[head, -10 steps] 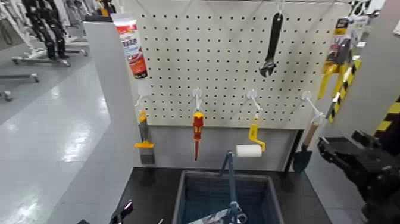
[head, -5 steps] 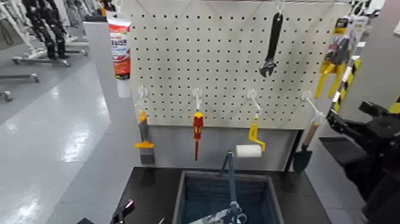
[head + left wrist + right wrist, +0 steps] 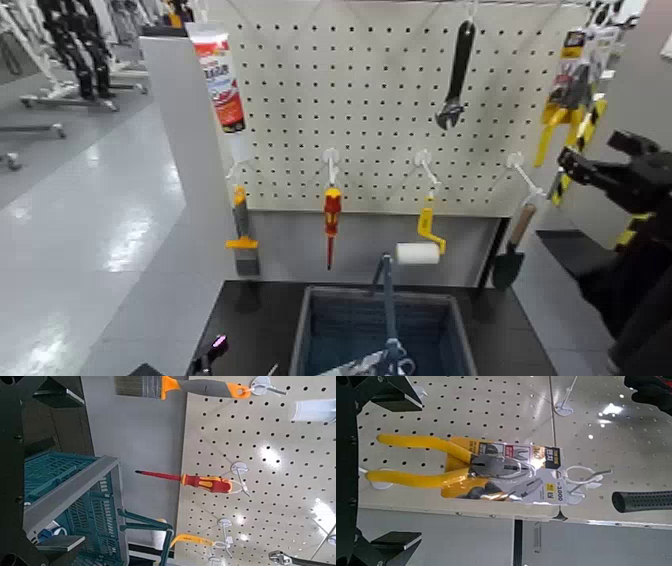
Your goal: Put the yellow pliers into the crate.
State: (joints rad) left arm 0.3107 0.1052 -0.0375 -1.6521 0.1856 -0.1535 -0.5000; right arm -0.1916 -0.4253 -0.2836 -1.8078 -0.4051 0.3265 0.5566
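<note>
Left gripper: bottom edge, left of centre; idle; finger state cannot tell.
Crate: bottom centre, below the pegboard; no pliers inside.
Pliers: upper right, hanging on the board; long axis near vertical, handles down, jaws up.
Right gripper: right edge, near the pliers, fingers apart, clamped on nothing.
Progress: early; grasp, lift off and drop all left.

Right tool raised, open; left tool low.
</note>
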